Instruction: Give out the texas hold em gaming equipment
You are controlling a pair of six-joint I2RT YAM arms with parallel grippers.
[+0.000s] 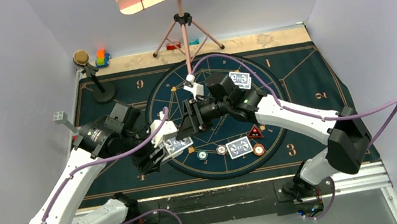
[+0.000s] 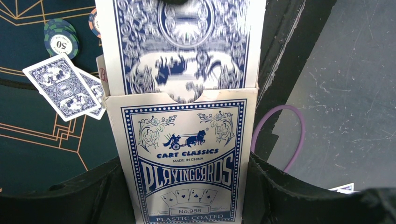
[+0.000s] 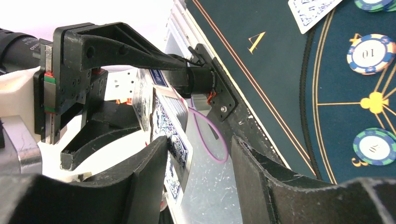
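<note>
Card box (image 2: 182, 163) reads "CART CLASSICS PLAYINGCARDS" — "No.988", "PLASTIC COATED".

Left gripper (image 1: 166, 145) with card box (image 1: 178, 146); right gripper (image 1: 181, 131) just beside; chips (image 1: 222, 149) on dark mat (image 1: 300, 77)

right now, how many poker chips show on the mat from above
3: teal chip, second chip just right of it, orange chip beyond the cards. Others may be hidden.
</note>
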